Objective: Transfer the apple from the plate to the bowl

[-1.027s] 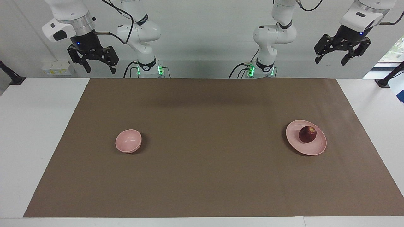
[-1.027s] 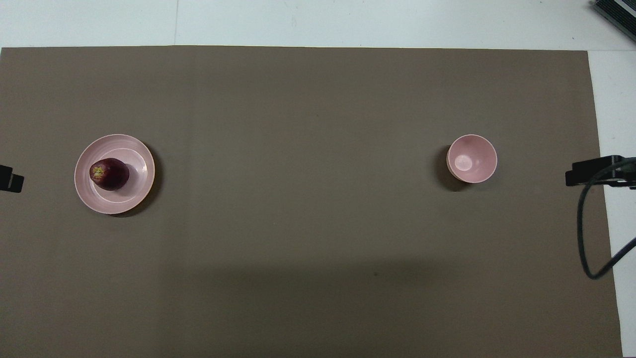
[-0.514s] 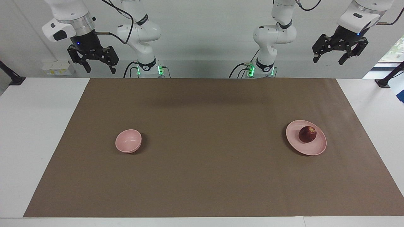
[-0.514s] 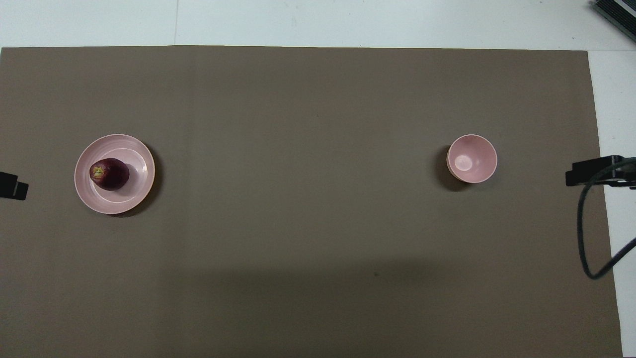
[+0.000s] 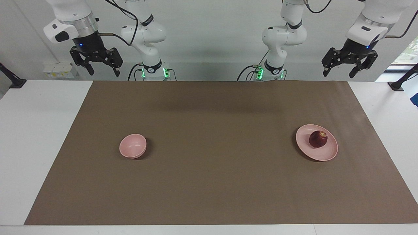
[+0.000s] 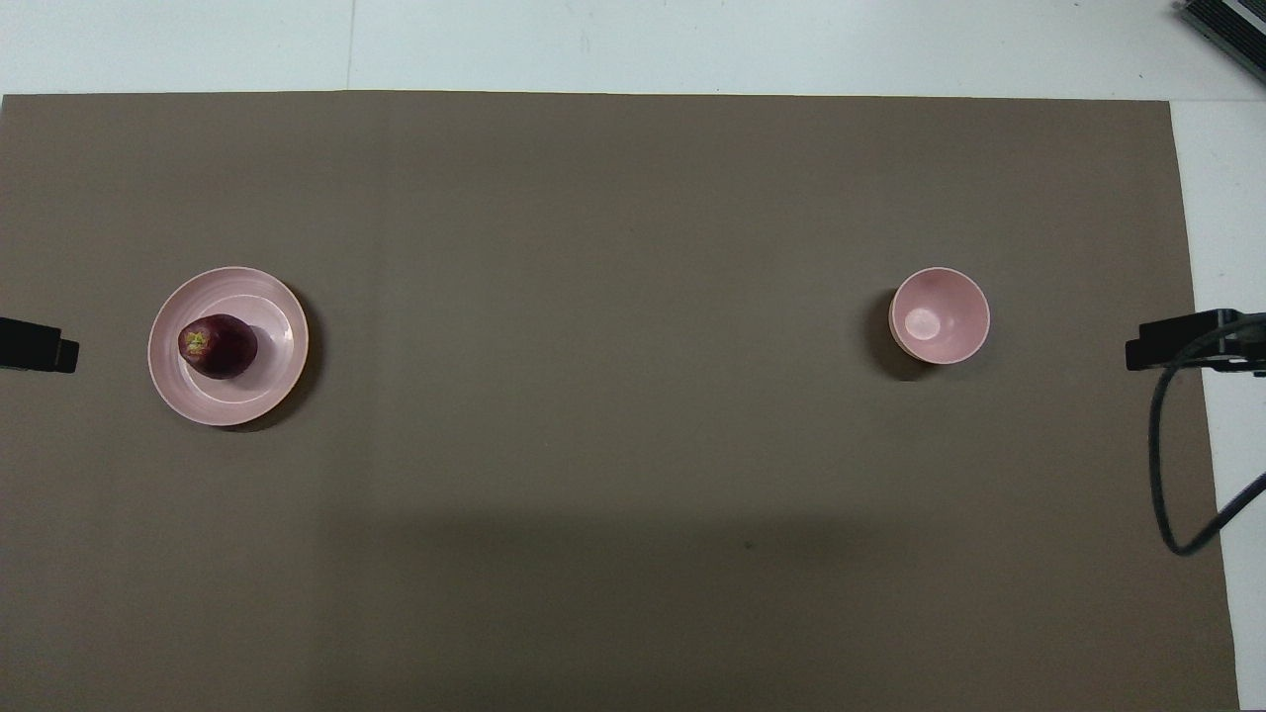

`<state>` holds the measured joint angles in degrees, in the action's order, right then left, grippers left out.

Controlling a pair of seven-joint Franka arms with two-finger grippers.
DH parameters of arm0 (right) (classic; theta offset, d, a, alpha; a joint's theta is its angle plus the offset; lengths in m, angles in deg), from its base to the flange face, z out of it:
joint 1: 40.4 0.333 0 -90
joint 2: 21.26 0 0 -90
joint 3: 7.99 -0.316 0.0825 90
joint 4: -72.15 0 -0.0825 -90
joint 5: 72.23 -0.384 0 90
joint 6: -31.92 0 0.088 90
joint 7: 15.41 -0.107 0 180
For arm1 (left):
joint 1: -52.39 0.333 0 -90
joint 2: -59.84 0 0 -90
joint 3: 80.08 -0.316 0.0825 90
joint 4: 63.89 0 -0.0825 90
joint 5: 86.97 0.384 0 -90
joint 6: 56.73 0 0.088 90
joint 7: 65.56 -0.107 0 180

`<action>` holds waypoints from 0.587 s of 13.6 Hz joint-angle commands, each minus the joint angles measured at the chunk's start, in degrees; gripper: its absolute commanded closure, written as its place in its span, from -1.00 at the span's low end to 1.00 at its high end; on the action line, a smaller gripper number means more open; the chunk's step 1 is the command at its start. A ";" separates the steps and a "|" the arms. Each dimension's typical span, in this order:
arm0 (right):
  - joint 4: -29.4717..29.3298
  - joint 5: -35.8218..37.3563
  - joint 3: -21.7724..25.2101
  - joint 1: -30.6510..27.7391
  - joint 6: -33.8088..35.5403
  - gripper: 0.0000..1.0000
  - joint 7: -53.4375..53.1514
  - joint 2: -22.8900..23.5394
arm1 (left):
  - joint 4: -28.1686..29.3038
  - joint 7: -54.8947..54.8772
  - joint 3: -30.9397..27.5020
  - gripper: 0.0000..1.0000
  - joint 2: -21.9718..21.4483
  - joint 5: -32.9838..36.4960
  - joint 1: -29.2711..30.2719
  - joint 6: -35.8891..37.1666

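Red apple (image 5: 318, 138) lies well below both jaws.

One apple (image 5: 318, 138) is counted, dark red with a yellowish patch, lying on the plate (image 5: 329, 153). One plate is counted, flat and pale pink, at 9 o'clock in the overhead view. One bowl (image 5: 132, 146) is counted, small, deep and pale pink, at 3 o'clock in the overhead view. One brown mat (image 5: 215, 169) is counted, spread over one white table (image 5: 36, 130). Two white arms are counted, each with one black two-finger gripper: the left gripper (image 5: 339, 69) at 2 o'clock in the facing view, the right gripper (image 5: 103, 71) at 10 o'clock. Both sets of fingers are seen spread apart, with nothing between them.
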<state>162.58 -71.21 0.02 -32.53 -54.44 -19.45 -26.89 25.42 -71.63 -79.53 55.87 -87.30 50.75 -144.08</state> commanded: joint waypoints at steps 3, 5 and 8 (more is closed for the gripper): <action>0.54 -1.37 -0.28 -0.84 -0.30 -1.00 1.49 -0.44 | 11.30 -2.70 0.42 -1.00 -1.57 0.68 3.04 -11.06; 0.54 -1.37 -0.28 -0.84 -0.30 -1.00 1.49 -0.44 | 16.66 -2.97 0.42 -1.00 -1.65 0.68 4.79 -17.83; 0.54 -1.37 -0.28 -0.84 -0.30 -1.00 1.49 -0.44 | 20.46 -4.56 0.42 -1.00 -1.39 0.68 5.24 -22.77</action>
<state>162.58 -71.21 0.02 -32.53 -54.44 -19.45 -26.89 42.19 -74.97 -79.64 56.08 -87.25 55.11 -163.51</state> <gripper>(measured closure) 0.000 0.000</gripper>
